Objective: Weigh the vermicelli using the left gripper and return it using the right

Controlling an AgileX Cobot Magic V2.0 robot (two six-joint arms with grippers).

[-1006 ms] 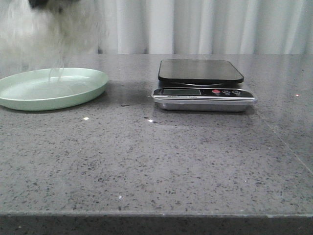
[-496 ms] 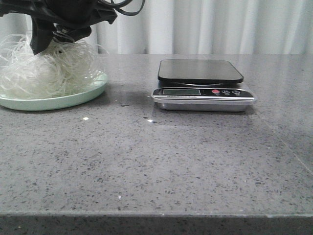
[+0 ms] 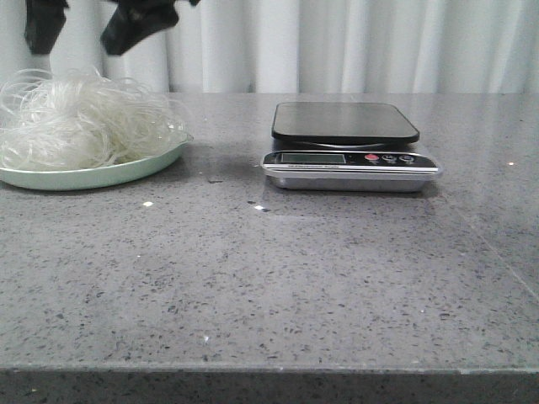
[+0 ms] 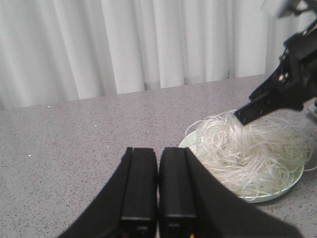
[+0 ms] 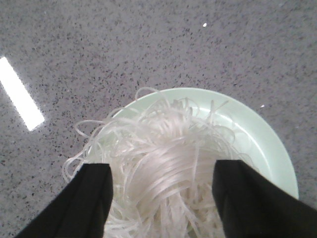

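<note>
Your right gripper [image 5: 161, 198] has its jaws spread wide — the two black fingers [image 5: 89, 198] stand well apart with nothing pinched between them, hanging directly over the vermicelli [image 5: 163, 163]. In the front view you see those same fingertips as two dark shapes at the upper left, above the noodle pile and clear of it.

Your left gripper [image 4: 158, 183] has its jaws pressed together, the two flat black fingers [image 4: 138, 183] side by side with only a thin seam between them, holding nothing. It sits off to one side of the plate, apart from it, pointed across the bare stone toward the white curtain [image 4: 124, 44].

The vermicelli [image 3: 80, 122] lies as a loose, fluffy tangle of translucent white strands heaped on the pale green plate [image 3: 109, 175], a few loops spilling over the rim.

The plate rests on the grey speckled countertop [image 3: 269, 278] at the left. To its right, well apart, stands the digital kitchen scale [image 3: 349, 147] — dark platform bare, small display and buttons along its front edge.
</note>
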